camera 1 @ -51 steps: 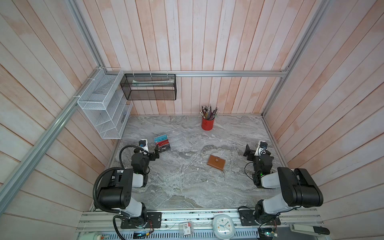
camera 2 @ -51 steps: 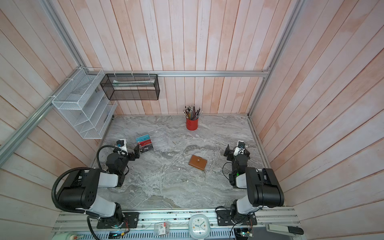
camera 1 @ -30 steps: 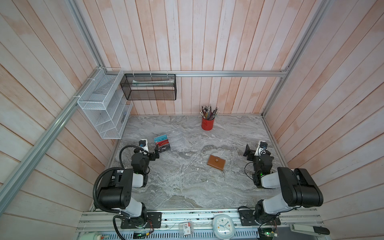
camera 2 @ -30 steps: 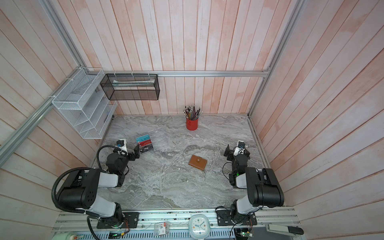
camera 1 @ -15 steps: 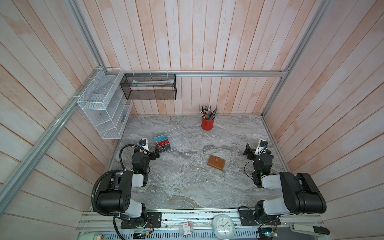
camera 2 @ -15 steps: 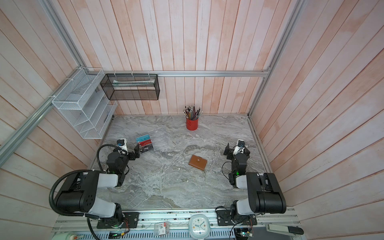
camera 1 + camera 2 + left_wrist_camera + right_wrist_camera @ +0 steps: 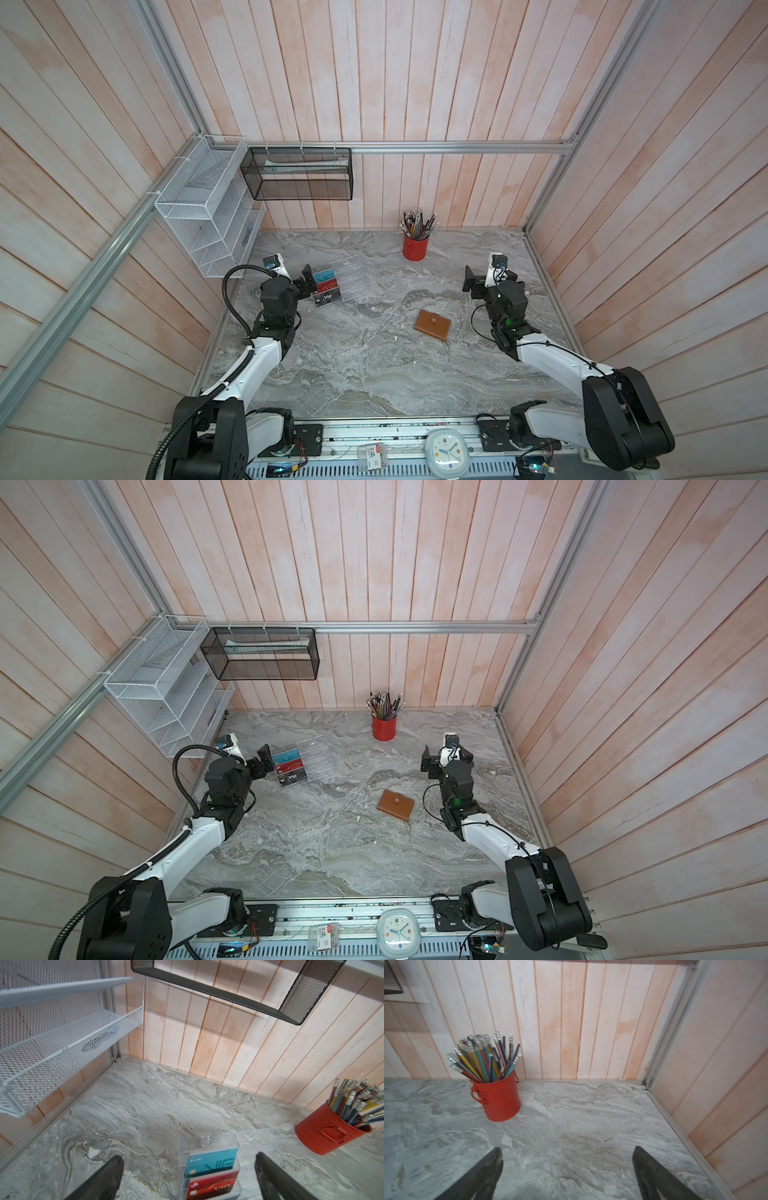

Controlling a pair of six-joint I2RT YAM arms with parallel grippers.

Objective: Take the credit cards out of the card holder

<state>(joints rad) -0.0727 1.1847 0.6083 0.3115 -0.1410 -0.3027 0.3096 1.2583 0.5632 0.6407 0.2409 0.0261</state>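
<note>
On the grey marbled tabletop (image 7: pixel 353 365), well out from the red pencil cup (image 7: pixel 414 249) toward the arm bases and a little to its right-arm side: the card holder (image 7: pixel 433 325). Tan leather, lying flat, slightly skewed, strap buttoned across its face. Closed, so contents hidden. In both top views the card holder (image 7: pixel 395 805) lies apart from both arms. Right tool (image 7: pixel 473 284) stands to the right of the cup, between cup and card holder in depth. In the wrist view the right tool (image 7: pixel 567 1149) is spread wide, bare tabletop between its fingers, nothing held, and the red pencil cup (image 7: pixel 500 1101) sits ahead by the back wall. Pencils (image 7: pixel 417 224) bristle from the cup. Left of the cup, near it, a clear acrylic rack (image 7: pixel 349 278) with a teal card (image 7: pixel 324 276), a red card (image 7: pixel 328 286) and a black "Vip" card (image 7: pixel 328 297) stepped down its front. Left tool (image 7: pixel 308 282) just beside that rack on the side away from the cup. In the wrist view the left tool (image 7: pixel 188 1157) is also wide, empty, fingers flanking the rack's card end; contact unclear. Far left of the cup, on the side wall, a white wire shelf (image 7: pixel 208 216); above and left of the cup, on the back wall, a black mesh basket (image 7: pixel 299 174).
</note>
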